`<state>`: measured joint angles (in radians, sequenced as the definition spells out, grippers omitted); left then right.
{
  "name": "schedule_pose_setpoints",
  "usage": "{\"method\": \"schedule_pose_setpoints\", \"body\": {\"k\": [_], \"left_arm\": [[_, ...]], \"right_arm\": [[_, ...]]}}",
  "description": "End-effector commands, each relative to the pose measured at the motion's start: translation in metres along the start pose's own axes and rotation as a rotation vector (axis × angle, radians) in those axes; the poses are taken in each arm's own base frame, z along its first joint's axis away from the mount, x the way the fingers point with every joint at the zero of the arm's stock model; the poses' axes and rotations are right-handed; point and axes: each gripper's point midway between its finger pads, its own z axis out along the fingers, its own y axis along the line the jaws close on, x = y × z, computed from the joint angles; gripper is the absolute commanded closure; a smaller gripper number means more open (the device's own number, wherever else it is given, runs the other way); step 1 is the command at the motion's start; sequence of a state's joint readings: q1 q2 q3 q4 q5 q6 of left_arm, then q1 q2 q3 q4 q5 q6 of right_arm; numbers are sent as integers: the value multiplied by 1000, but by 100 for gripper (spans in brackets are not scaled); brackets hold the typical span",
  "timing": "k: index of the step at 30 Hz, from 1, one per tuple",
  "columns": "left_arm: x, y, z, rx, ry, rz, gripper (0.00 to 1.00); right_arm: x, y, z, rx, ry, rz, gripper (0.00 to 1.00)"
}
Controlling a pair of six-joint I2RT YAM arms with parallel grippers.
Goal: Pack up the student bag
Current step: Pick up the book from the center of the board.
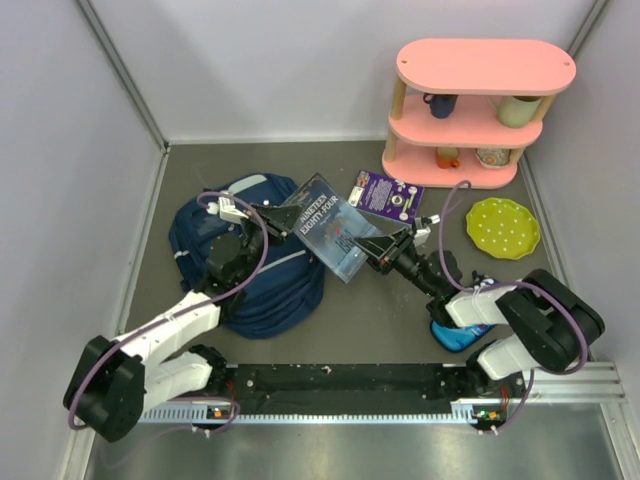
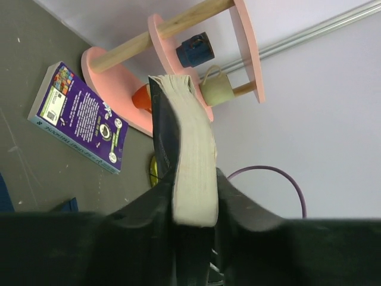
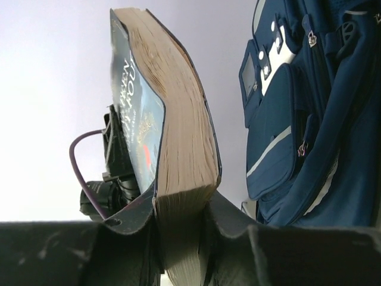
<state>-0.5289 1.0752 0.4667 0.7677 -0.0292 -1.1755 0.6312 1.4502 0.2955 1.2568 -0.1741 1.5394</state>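
Top external view: we read "EIGHTY FOUR" on the book [image 1: 330,228]; left jaws were opening and right jaws were clamped on it. The student bag [image 1: 280,300], navy with white stripes, lay left on the surface [image 1: 385,315].

Left tool [image 1: 273,214] and right tool [image 1: 385,250] face each other, the right one clamped, the left one opening.

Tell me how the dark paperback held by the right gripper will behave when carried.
The paperback probably flexes: its page block curves above the right gripper. Its thickness suggests moderate weight, so a one-sided grip may let it sag. The glossy cover could slip in the right gripper.
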Motion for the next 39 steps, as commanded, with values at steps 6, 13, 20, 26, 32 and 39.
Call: {"method": "schedule_pose_setpoints", "body": {"k": [6,13,20,26,32,39], "left_arm": [[6,-13,-19,-81,127,238,2],[-6,45,-60,-369,273,657,2],[37,84,-103,-358,685,866,2],[70,99,-122,-331,858,888,7],[94,102,-141,-292,1018,850,22],[99,112,-146,-346,1048,823,31]], "right_arm": [[0,67,-12,-149,0,-225,100],[-34,57,-43,131,-155,-449,100],[-73,64,-89,283,-372,-543,100],[-78,73,-96,339,-379,-579,100],[-74,64,-92,364,-347,-562,100],[-71,63,-88,367,-327,-560,100]]}}
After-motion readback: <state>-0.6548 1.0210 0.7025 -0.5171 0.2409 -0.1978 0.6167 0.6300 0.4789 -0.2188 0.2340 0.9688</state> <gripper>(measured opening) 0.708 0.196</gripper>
